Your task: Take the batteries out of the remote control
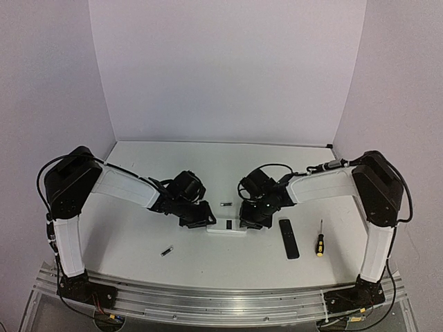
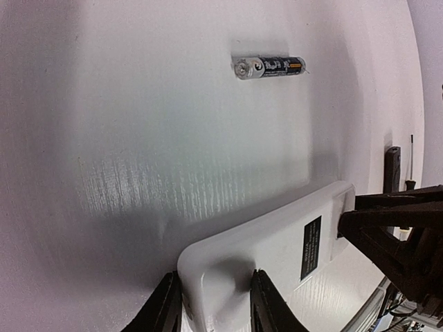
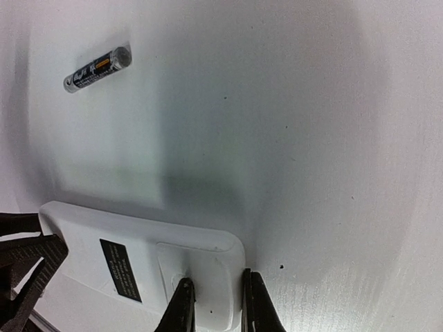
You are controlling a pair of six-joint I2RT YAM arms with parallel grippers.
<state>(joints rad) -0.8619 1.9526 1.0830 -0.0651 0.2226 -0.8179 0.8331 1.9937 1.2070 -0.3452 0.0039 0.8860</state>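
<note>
top cam: ur left claw (image 1: 202,221) n right claw (image 1: 250,221) each pinch an end of the white remote (image 1: 226,229). a battery (image 1: 224,204) lies near it on the tabletop (image 1: 138,235). left wrist: same pinch. right wrist: battery's tiny, light, hard n rolls, so i'd grab its middle.

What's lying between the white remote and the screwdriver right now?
A black remote lies between the white remote and the screwdriver, touching neither. The top view shows it plainly.
</note>
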